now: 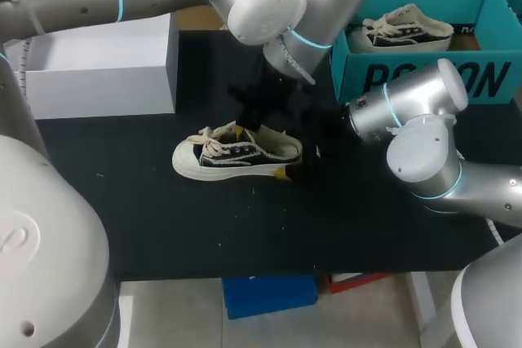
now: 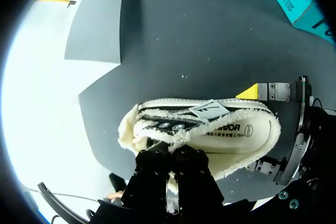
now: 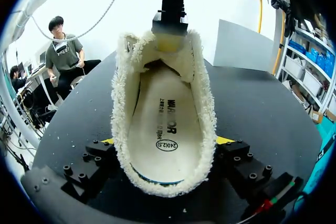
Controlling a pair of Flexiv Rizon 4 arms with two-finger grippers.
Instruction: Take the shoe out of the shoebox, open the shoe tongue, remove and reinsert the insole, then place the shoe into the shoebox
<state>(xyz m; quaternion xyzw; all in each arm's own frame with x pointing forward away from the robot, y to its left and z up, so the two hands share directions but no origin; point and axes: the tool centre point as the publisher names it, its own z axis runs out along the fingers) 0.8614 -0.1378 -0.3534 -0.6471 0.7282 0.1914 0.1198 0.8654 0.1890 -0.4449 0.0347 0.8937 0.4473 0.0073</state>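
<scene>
**Sneaker on table, gripped at heel and tongue, outside shoebox**

Head view: a black low-top sneaker (image 1: 236,155) with a white sole and cream fleece lining is seen upright near the middle of the black table (image 1: 163,226). Its toe is pointed toward the left arm's side. The teal shoebox (image 1: 424,75) is set at the far right of the table, well apart from it. A second sneaker (image 1: 406,28) is seen inside that box. A white box (image 1: 106,63) is placed at the far left. The left gripper (image 1: 239,130) is positioned over the lace end. The right gripper (image 1: 285,152) is set around the heel, with one yellow tip pressed against the near side of the sole.

Right wrist view: the right gripper (image 3: 167,142) is spread wide, and both sides of the heel collar are touched by its fingers, so the sneaker is clamped between them. The insole (image 3: 165,129) is seen lying flat inside, printed side up. The tongue (image 3: 176,59) is lifted up off the opening at the far end. It is pinched by the left gripper (image 3: 169,39), one yellow pad showing on its inner face.

Left wrist view: the left gripper (image 2: 169,157) is seen with its fingers nearly together, closed on the fleece of the tongue at the lace end. The insole (image 2: 236,132) is exposed in the opening ahead of it. The right gripper (image 2: 257,129) is seen straddling the heel, a finger against each side.
</scene>
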